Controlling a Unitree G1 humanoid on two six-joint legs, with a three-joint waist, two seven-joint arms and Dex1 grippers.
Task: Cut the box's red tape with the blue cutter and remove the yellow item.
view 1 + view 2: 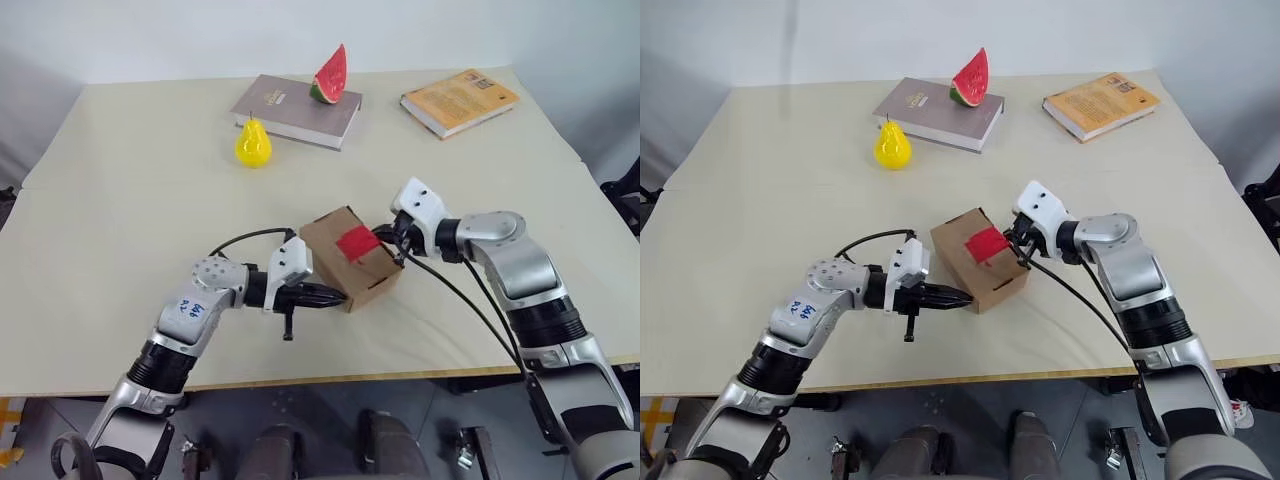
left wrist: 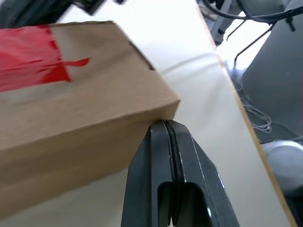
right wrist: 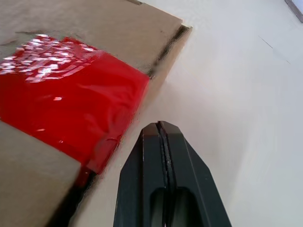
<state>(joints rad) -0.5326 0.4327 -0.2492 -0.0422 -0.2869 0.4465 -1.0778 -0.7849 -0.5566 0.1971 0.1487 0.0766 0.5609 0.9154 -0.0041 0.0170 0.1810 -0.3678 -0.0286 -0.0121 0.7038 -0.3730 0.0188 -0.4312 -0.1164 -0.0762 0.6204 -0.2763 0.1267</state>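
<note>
A: The small brown cardboard box [image 1: 349, 256] sits near the front middle of the pale table [image 1: 130, 200], and the short strip of bright red tape [image 1: 357, 243] lies unbroken across its lid seam. The lid is not opened.

B: And the two arms?

A: One on each side of the box. The left gripper [image 1: 335, 296] has its black fingers pressed together, holding nothing, with the tips at the box's near lower corner, touching it or almost. The right gripper [image 3: 161, 126] is also fully closed and empty, its tip just beside the taped edge at the far side.

B: The slim blue cutter?

A: I do not see it, nor the yellow item. I think both closed grippers are steadying or squaring the box. To do this well, they should push gently from opposite sides so it does not turn or slide, and keep the tape facing up.
</note>
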